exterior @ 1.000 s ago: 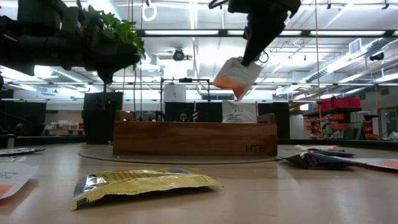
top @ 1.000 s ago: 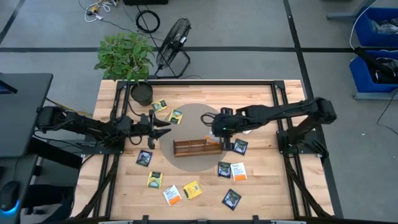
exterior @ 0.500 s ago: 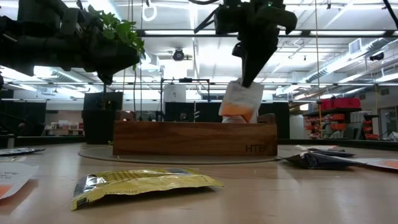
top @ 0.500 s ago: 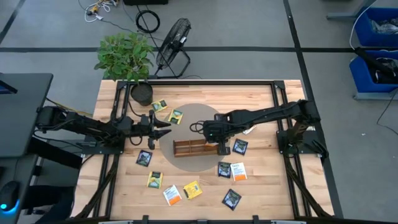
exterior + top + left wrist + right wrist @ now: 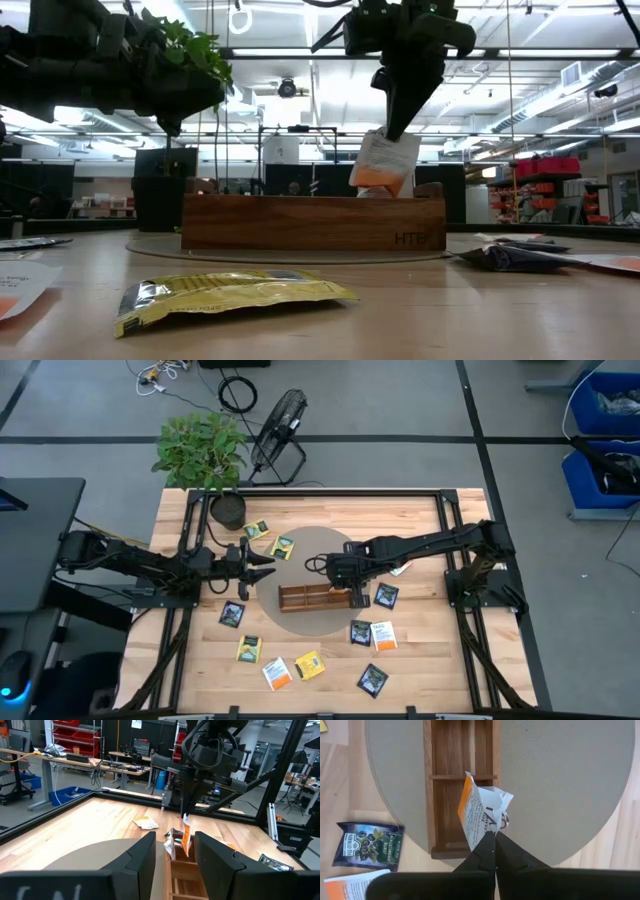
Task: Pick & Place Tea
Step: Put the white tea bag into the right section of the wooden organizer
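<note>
Risk sits with the right end effector (image 5: 494, 851), pinching one corner of a white-and-orange square paper tea sachet (image 5: 479, 817) that dangles tilted above the long brown wooden compartment tray's (image 5: 437, 795) end compartment; released crooked, it may snag the rim.

The left end effector (image 5: 262, 561), spread, waits nearby.

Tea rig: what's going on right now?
The right gripper is shut on a white-and-orange tea sachet, holding it by its top edge right over the right-hand end of the wooden tray, which sits on a round grey mat. The sachet's lower edge is about at the tray's rim. The left gripper waits near the mat's left edge, holding nothing. Other sachets lie scattered on the table.
</note>
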Controlling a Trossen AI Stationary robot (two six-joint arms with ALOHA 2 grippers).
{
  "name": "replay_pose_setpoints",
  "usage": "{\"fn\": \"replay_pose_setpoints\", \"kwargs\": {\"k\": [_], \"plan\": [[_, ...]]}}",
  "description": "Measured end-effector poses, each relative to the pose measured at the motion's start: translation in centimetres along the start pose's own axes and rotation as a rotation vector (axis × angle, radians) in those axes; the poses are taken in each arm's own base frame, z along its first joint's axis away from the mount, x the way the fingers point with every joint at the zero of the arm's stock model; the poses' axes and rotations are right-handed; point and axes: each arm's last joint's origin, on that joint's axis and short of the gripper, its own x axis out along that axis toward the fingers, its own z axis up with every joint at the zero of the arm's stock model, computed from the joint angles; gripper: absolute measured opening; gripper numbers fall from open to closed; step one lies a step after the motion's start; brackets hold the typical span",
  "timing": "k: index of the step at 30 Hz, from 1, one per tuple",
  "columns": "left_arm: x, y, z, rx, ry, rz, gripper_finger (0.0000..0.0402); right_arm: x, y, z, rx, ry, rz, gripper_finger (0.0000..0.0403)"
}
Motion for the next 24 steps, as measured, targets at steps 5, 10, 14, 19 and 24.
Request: {"fn": "replay_pose_setpoints", "kwargs": {"k": [5, 10, 14, 19, 24], "plan": [[0.0, 0.0, 0.0, 0.0, 0.0, 0.0, 0.014, 0.0, 0.0, 0.0, 0.0, 0.002, 0.0, 0.0], [0.0, 0.0, 0.0, 0.0, 0.0, 0.0, 0.014, 0.1, 0.0, 0.0, 0.001, 0.001, 0.0, 0.0], [0.0, 0.0, 0.0, 0.0, 0.0, 0.0, 0.014, 0.2, 0.0, 0.0, 0.003, 0.002, 0.003, 0.0], [0.0, 0.0, 0.0, -0.001, 0.0, 0.0, 0.014, 1.5, 0.2, 0.0, -0.003, 0.051, 0.007, 0.0], [0.0, 0.0, 0.0, -0.002, 0.0, 0.0, 0.014, 3.1, 0.6, 0.2, -0.016, 0.087, 0.025, 0.0]]}}
